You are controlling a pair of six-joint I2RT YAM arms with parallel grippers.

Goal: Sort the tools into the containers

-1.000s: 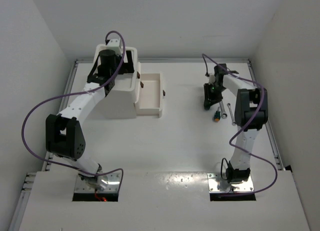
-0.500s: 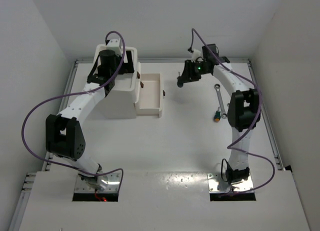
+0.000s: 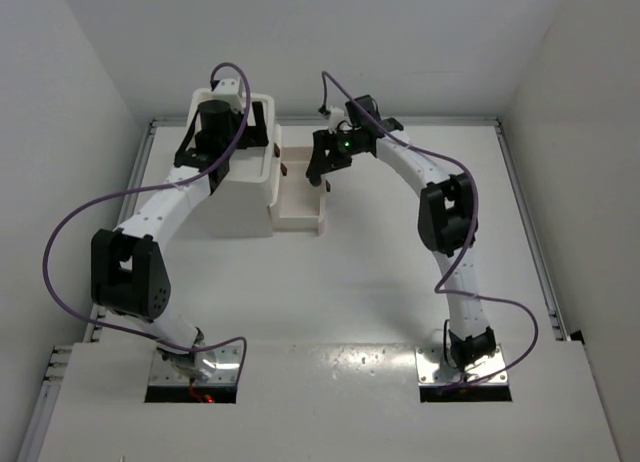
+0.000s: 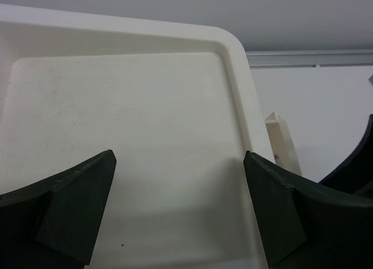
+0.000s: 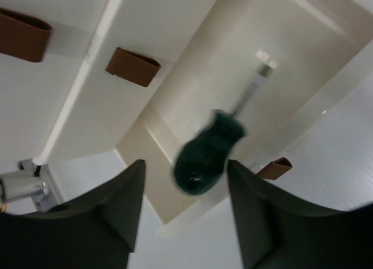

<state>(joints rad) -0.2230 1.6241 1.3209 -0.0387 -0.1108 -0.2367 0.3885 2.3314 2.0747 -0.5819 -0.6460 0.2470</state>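
Observation:
A green-handled screwdriver point(image 5: 210, 152) shows blurred between my right gripper's point(image 5: 185, 164) spread fingers, touching neither, with its metal shaft pointing into the open white drawer point(image 5: 192, 88). From above, the right gripper point(image 3: 322, 167) hangs open over that pulled-out drawer point(image 3: 300, 218) of the white drawer unit point(image 3: 245, 207). My left gripper point(image 4: 179, 155) is open over the unit's shallow top tray point(image 4: 233, 59), with nothing between its fingers. In the top view the left gripper point(image 3: 248, 130) sits above the tray. No other tools are visible.
Dark-red knobs point(image 5: 133, 66) mark the drawer fronts, and another knob point(image 5: 274, 167) sits on the pulled-out drawer's front. The right arm's elbow point(image 3: 445, 217) reaches over the right half of the table. White walls close in the table on three sides.
My right arm swung left from the table's right side to above the open drawer, carrying the screwdriver. Its jaws have spread and the screwdriver is loose between them. The left arm stayed still.

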